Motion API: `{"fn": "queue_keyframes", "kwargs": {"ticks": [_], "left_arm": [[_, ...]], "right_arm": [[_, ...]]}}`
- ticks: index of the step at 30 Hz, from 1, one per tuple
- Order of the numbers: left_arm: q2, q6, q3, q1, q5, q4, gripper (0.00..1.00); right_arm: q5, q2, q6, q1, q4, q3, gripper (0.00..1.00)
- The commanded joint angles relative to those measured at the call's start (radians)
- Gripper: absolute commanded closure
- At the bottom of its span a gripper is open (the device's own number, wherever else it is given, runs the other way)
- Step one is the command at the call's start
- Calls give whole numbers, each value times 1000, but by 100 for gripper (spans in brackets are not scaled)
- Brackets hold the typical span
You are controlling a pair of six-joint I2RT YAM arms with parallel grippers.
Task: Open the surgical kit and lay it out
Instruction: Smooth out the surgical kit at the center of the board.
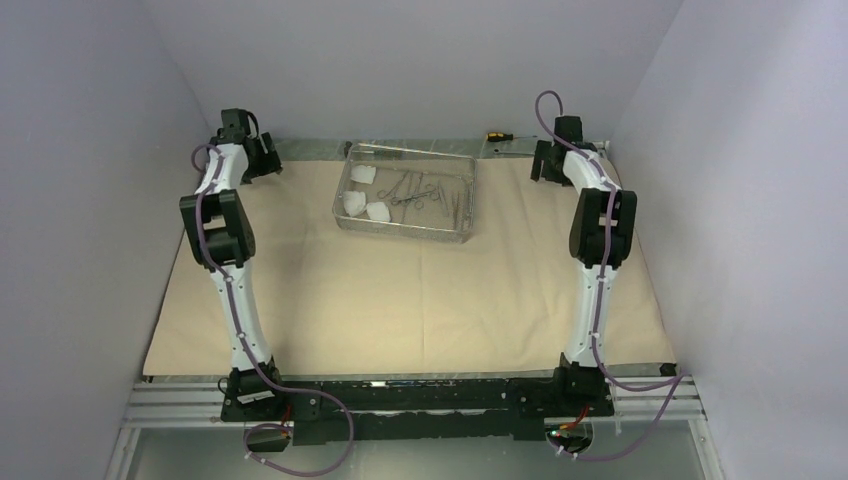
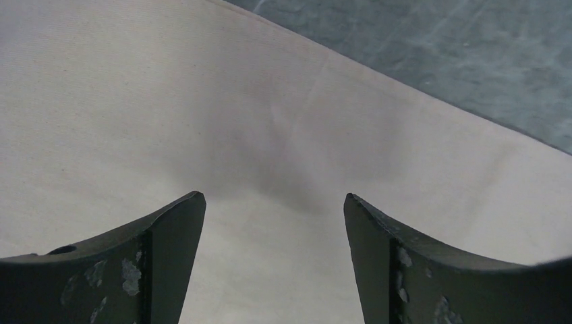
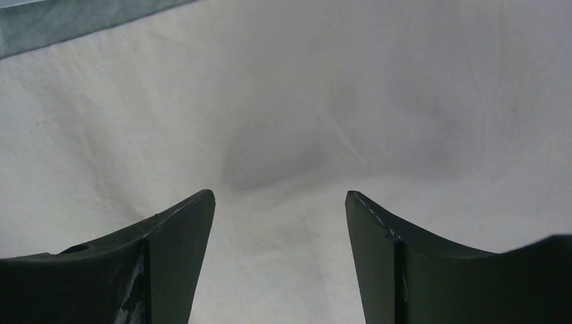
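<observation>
Fingers (image 2: 168, 236) of the left claw (image 2: 270, 198) stand wide apart with nothing between them. The claw is low over the beige wrap cloth (image 1: 420, 300), near its far left corner; whether the tips touch the fabric cannot be told. Just ahead of the tips lie a soft shadow and a faint crease. Beyond them the cloth's edge runs diagonally, with bare grey surface (image 2: 438, 54) past it.

The right claw (image 3: 280, 196) gapes just as wide and is equally empty, low over the cloth near the far right corner. A shadowed dimple and a light fold show ahead of it, and a strip of grey surface sits at the upper left of its wrist view.

Seen from above, the cloth lies opened out and nearly flat over most of the surface, with a fold line running down its middle. The wire-mesh tray (image 1: 400, 229) sits on the cloth at far centre, between the two claws and apart from both. Inside it, three white gauze pads (image 1: 353, 203) lie in the left half and the ring-handled clamps (image 1: 415, 190) cluster in the middle. The slim tweezers (image 1: 455, 200) lie toward the right end, too small to count. A yellow-handled screwdriver (image 1: 494, 133) lies past the cloth's far edge, near the right claw.
</observation>
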Motion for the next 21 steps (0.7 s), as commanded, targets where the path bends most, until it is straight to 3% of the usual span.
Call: {"fn": "queue_keyframes", "kwargs": {"ticks": [1,13,21], "left_arm": [[44,77,29,-16,-134,66,18],[243,201,225,-25,-396,-111,14],[294,231,229,-23,-503,-184,12]], "right_arm": [[78,35,-116,3,60,78,24],[86,135,-263,2,24,139,21],[183,198,-319,-20,-46,207,21]]}}
